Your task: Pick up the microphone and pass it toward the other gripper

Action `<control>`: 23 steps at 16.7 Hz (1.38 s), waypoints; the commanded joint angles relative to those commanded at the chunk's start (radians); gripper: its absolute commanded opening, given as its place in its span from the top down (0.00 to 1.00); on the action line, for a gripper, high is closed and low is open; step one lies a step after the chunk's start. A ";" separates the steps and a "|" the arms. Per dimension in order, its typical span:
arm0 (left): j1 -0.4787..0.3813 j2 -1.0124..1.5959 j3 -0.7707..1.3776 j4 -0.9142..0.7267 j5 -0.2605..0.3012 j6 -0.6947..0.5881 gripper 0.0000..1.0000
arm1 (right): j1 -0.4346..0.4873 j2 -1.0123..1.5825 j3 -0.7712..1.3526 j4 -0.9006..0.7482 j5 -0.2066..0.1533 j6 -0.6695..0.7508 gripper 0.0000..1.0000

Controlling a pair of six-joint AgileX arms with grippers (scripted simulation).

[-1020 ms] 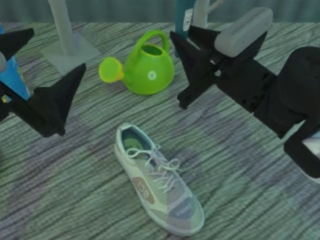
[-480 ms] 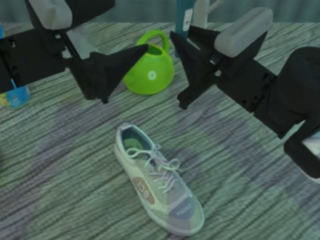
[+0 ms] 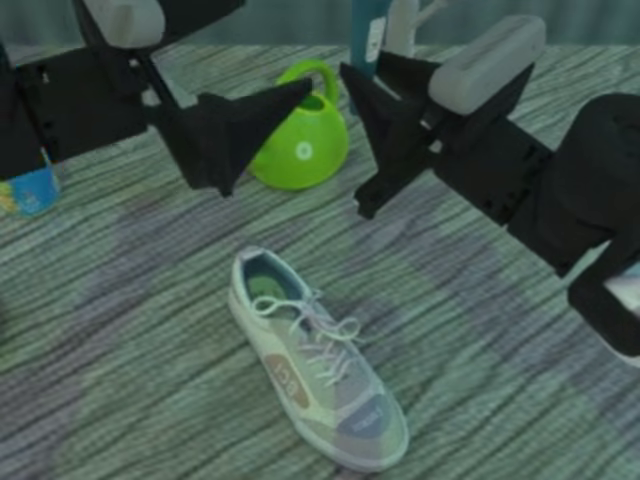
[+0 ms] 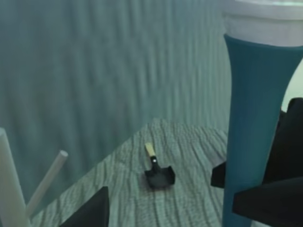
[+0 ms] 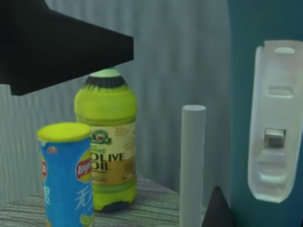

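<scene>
My right gripper (image 3: 372, 112) sits over the far edge of the worktop, right of the middle, and it is clamped on the microphone (image 3: 366, 28). In the right wrist view the dark-teal handle with its white strip fills the near side. In the left wrist view black fingers sit on either side of that handle, and the pale head is at its upper end. The microphone is upright and raised off the worktop, near the far edge.

My left gripper (image 3: 245, 125) is over the far-left part of the worktop. Its pointed fingers are spread apart and aimed at the right gripper, with the tip close to it but not touching.

A green watering can (image 3: 303, 148) stands below and between the two grippers. A pale sneaker (image 3: 320, 365) lies near the front edge, around the middle. A blue chip canister (image 5: 66, 175) stands by the left edge, with an olive oil bottle (image 5: 106, 142) just beside it. A small black scoop (image 4: 159, 176) lies farther off.
</scene>
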 joint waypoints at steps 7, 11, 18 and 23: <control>-0.167 0.243 0.194 0.057 -0.161 -0.008 0.00 | 0.000 0.000 0.000 0.000 0.000 0.000 1.00; -0.195 0.281 0.225 0.066 -0.188 -0.010 0.00 | 0.000 0.000 0.000 0.000 0.000 0.000 1.00; -0.195 0.281 0.225 0.066 -0.188 -0.010 0.38 | 0.000 0.000 0.000 0.000 0.000 0.000 1.00; -0.195 0.281 0.225 0.066 -0.188 -0.010 0.75 | 0.000 0.000 0.000 0.000 0.000 0.000 1.00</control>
